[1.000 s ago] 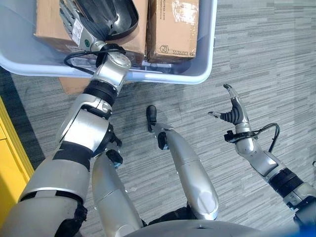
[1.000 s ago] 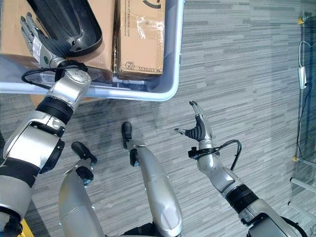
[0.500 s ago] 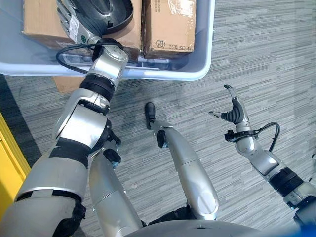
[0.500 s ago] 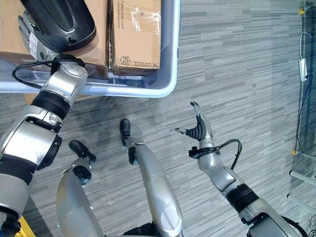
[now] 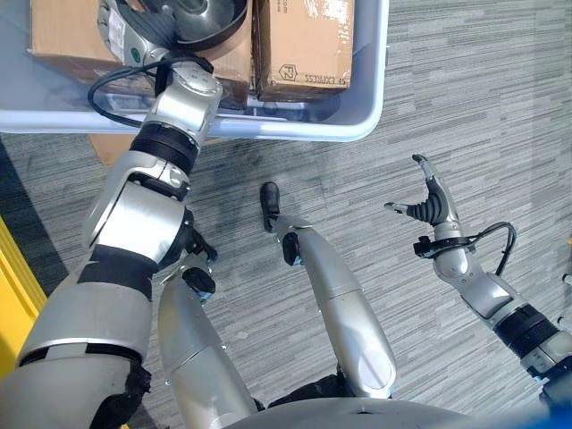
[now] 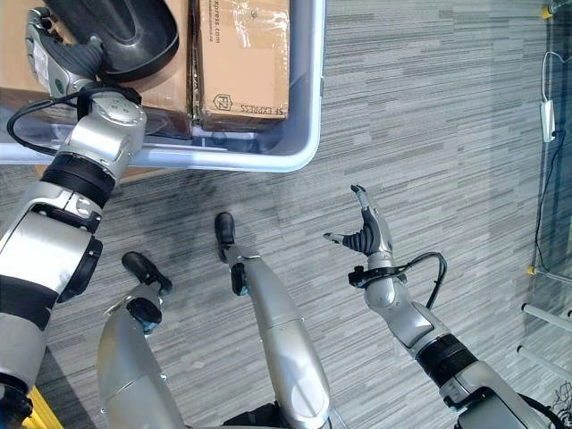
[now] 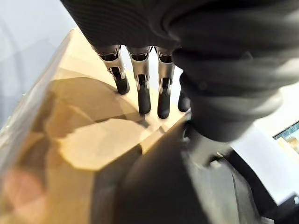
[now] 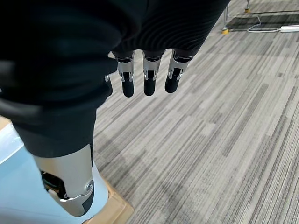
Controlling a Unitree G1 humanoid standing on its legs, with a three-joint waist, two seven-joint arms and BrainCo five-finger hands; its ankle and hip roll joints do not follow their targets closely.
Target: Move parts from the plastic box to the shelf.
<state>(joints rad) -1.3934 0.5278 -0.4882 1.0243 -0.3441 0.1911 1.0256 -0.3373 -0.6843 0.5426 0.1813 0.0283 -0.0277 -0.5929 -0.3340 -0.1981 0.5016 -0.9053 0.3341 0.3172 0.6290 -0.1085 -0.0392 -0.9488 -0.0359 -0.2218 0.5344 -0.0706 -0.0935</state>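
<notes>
A pale blue plastic box (image 5: 359, 132) stands on the floor ahead, holding two cardboard boxes (image 5: 308, 40) and a black bowl-shaped part (image 5: 192, 18) that lies on the left carton (image 6: 170, 80). My left hand (image 5: 121, 27) reaches into the box against the part's rim. In the left wrist view its fingers (image 7: 140, 88) are partly bent, their tips on the cardboard (image 7: 84, 116), with the black part (image 7: 177, 186) beside the thumb. My right hand (image 5: 431, 210) hovers open over the carpet to the right, fingers (image 8: 148, 79) straight, holding nothing.
A yellow edge (image 5: 13, 277) runs along the lower left. A flat piece of cardboard (image 5: 109, 150) pokes out from under the plastic box. At the far right a white power strip with its cable (image 6: 545, 134) lies on the grey carpet.
The camera has shifted a little. My left hand has slid further along the carton, tighter against the black part's rim. My right hand drifted slightly to the right.
</notes>
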